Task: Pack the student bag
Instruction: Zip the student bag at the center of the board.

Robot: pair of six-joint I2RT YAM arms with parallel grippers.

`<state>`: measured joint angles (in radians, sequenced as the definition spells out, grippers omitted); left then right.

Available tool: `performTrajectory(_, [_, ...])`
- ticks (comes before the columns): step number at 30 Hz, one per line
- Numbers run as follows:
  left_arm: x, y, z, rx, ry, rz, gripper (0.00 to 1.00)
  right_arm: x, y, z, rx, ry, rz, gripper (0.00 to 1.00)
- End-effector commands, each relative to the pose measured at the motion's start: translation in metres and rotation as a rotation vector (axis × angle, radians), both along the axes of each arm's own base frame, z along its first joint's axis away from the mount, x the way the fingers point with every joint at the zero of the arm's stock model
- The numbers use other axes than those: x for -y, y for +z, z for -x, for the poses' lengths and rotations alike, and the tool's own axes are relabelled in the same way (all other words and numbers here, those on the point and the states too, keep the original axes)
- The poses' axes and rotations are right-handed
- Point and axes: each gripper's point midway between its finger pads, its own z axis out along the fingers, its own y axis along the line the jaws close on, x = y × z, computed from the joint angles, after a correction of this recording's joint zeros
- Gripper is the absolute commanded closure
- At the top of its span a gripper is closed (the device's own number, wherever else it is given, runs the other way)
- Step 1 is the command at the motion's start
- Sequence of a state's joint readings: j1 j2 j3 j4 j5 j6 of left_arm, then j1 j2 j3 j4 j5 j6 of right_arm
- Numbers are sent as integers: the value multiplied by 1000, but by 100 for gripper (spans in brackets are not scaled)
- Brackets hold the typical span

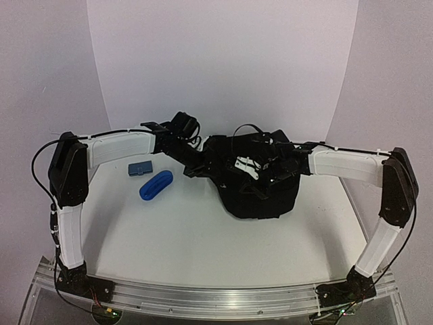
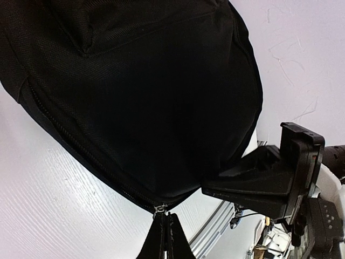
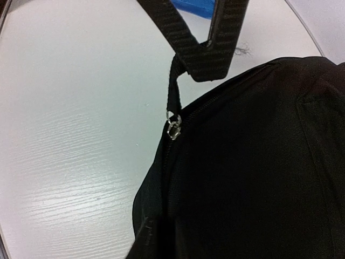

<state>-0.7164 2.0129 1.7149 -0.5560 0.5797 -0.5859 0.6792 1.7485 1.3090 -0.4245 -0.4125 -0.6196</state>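
Black student bag (image 1: 260,196) sits centre-right in the top view. I have the left gripper (image 2: 165,217) pinched closed on its zip slider (image 2: 159,208), bag above; the right gripper (image 3: 202,67) clamps the bag's edge (image 3: 173,97), bag lower right.

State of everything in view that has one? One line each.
student bag: lying on table, zipper closed along the stretch in the left wrist view.
left arm's fingers: shut on zipper pull.
right arm's fingers: tips together, apparently shut on bag's edge.
blue-grey box: flat on table, outside bag.
blue oblong object: on table, outside bag.
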Motion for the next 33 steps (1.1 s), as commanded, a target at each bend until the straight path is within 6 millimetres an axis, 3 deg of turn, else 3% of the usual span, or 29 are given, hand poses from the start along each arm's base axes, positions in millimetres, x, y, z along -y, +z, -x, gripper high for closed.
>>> performTrajectory(1, [-9, 18, -26, 41, 70, 38, 100, -2, 15, 3, 49, 14, -30, 100])
performTrajectory(10, [-44, -3, -70, 33, 187, -18, 100, 32, 11, 53, 30, 66, 22, 100])
performTrajectory(15, [-47, -1, -88, 48, 197, -3, 100, 49, -10, 82, -22, 84, 70, 100])
performTrajectory(19, [-49, 0, -95, 55, 198, 2, 100, 62, -23, 92, -33, 80, 116, 100])
performTrajectory(23, [-73, -14, -105, 42, 268, -75, 100, 70, -25, 102, -38, 105, 133, 100])
performTrajectory(25, [-88, -17, -110, 30, 315, -97, 100, 65, -18, 105, -54, 110, 102, 100])
performTrajectory(27, [-87, -10, -108, 33, 299, -58, 100, 50, -9, 106, -78, 114, 60, 100])
performTrajectory(29, [-84, -4, -105, 35, 277, -28, 100, 28, 0, 104, -110, 101, 15, 100])
performTrajectory(32, [-81, 2, -103, 36, 264, -8, 99, -21, 25, 106, -140, 124, -81, 99])
performTrajectory(33, [-82, 5, -103, 41, 268, -11, 97, -33, 36, 106, -147, 130, -110, 93])
